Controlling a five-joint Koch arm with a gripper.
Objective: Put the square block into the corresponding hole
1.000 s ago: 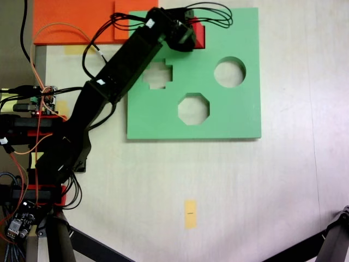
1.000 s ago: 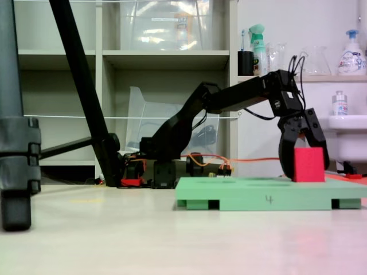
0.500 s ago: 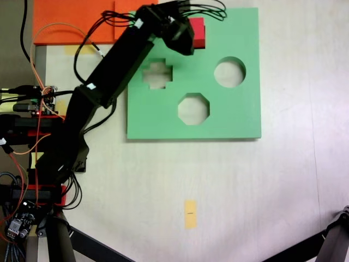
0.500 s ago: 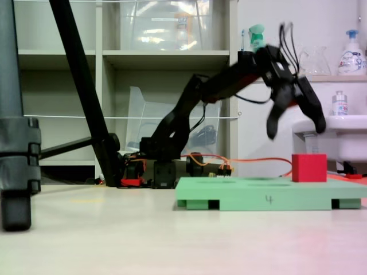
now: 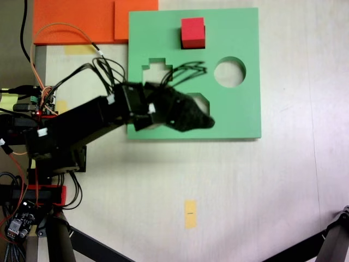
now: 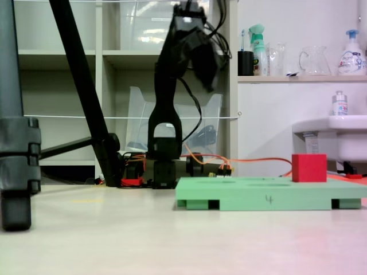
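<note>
The red square block (image 5: 192,31) stands at the top middle of the green foam board (image 5: 240,114), and its upper part sticks up above the board's surface (image 6: 309,167). The corresponding hole is hidden; the block stands where it would be. My gripper (image 5: 203,120) hangs high above the board, over the octagonal cutout and well apart from the block. In a fixed view from the side the gripper (image 6: 206,77) is raised near shelf height with the arm folded upright. It is a dark blur with nothing in it, and the gap between its jaws cannot be made out.
The board also has a cross cutout (image 5: 157,66), a round cutout (image 5: 229,71) and an octagonal cutout (image 5: 199,99) partly under the gripper. Orange foam slabs (image 5: 82,19) lie at the top left. Cables and boards (image 5: 32,103) sit left; tripod legs (image 5: 71,240) cross the bottom.
The gripper opened off the red block, lifted, and swung back toward the base, now over the board's lower middle. The block has sunk a little lower into the board.
</note>
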